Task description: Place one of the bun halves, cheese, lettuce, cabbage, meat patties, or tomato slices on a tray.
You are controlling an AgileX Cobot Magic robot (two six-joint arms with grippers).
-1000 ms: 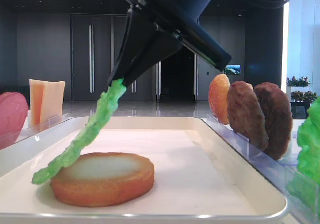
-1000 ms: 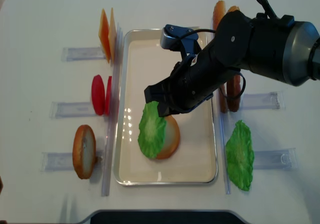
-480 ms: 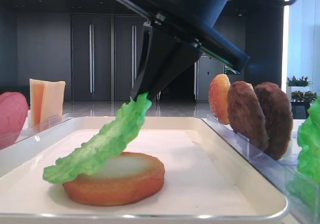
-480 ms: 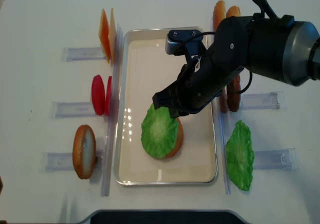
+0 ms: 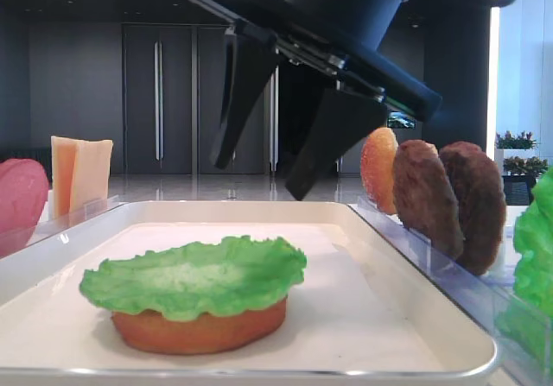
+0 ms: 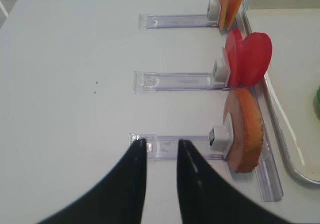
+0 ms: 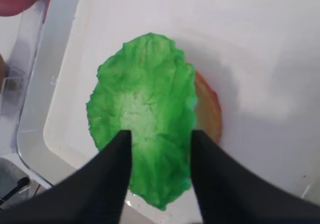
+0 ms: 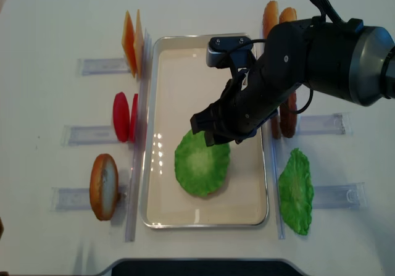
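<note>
Right gripper (image 5: 272,157): jaws spread, holding nothing, poised just above the lettuce (image 8: 202,163) without touching it. In the right wrist view the two dark fingers (image 7: 112,181) frame the near part of the leaf, one on each side.

Lettuce: lies flat on a bun half (image 5: 200,332), draped over nearly all of it; only a strip of golden crust shows at the bun's edge. The stack sits on the tray (image 8: 159,72), in the half nearer the front rim and about midway between the left and right rims.

Open room: the far half of the tray is bare white, and a bare strip runs along the left rim beside the stack.

Left of the tray, on clear racks (image 6: 177,80): cheese (image 8: 131,40) at the far end, tomato slices (image 8: 125,117) in the middle, a second bun half (image 8: 103,186) nearest, all standing on edge.

Right of the tray: another bun half (image 5: 378,170) and two patties (image 5: 449,200) stand on edge in a rack close against the rim, partly hidden from above by the right arm (image 8: 321,57). A second leaf (image 8: 296,191) stands further forward.

Left gripper (image 6: 161,149): fingers close together, gripping nothing, hovering over bare table beside the nearest rack.
</note>
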